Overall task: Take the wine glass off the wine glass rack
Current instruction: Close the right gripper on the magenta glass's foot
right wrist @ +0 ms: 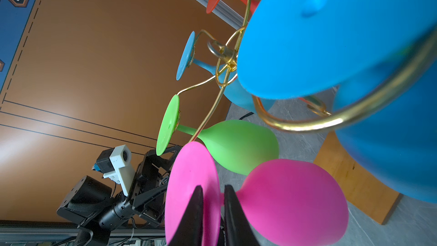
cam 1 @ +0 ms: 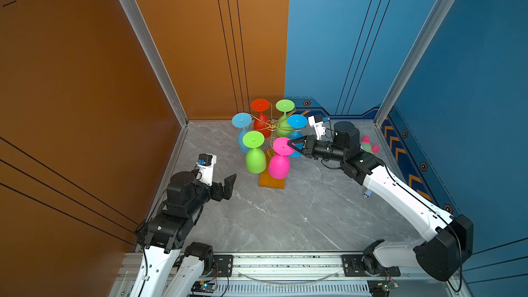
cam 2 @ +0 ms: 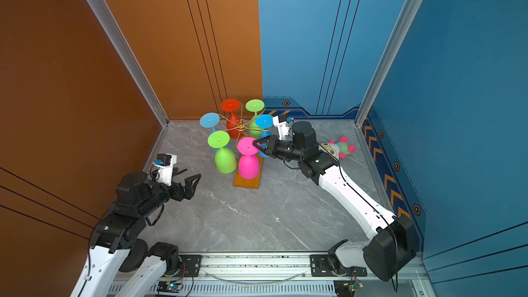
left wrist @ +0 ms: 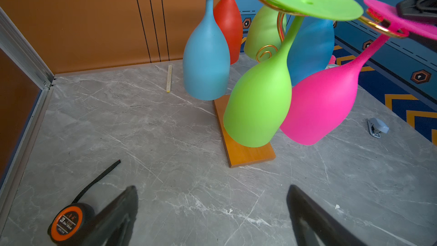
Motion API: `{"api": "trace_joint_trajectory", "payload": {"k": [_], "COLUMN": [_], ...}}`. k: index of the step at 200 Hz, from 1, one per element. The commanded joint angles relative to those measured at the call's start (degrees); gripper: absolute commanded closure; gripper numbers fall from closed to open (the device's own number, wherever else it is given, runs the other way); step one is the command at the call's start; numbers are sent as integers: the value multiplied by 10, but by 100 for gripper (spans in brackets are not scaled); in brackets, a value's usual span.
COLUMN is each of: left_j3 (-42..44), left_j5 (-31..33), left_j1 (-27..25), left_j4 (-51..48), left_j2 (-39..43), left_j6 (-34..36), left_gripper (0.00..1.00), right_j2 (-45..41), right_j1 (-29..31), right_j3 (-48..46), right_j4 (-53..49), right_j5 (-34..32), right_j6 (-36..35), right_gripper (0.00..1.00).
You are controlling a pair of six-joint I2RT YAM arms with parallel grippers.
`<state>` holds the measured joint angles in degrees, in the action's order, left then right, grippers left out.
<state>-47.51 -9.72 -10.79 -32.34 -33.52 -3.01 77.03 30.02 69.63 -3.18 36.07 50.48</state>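
The wine glass rack is a gold wire stand on an orange-brown wooden base, at the back of the grey table. Several coloured glasses hang upside down from its arms. The pink wine glass hangs at the front right. My right gripper reaches in from the right, its two fingers closing on either face of the pink foot disc. My left gripper hovers open and empty, left of the rack's base.
Two green glasses, two blue ones and a red one crowd round the pink one. A plush toy lies behind the right arm. A tape measure, a small stapler and a pale stick lie on the table.
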Motion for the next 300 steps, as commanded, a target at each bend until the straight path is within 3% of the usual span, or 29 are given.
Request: {"api": "trace_joint_trajectory", "payload": {"k": [1,111,300], "left_j3": [9,9,10], "left_j5": [-9,-11,-12], "left_j1": [4,6,9], "left_j4": [16,18,18], "left_j2": [5,5,4], "left_j6": [0,0,0], "left_gripper": [2,2,2], "right_j2": [-4,-15,5], "right_j1": [-1,0,9], "right_j3": [-7,-10,-1], "right_j4": [19,48,134], "right_j5": [10,26,50], "right_j6": [7,29,98], "right_gripper": [83,97,100]}}
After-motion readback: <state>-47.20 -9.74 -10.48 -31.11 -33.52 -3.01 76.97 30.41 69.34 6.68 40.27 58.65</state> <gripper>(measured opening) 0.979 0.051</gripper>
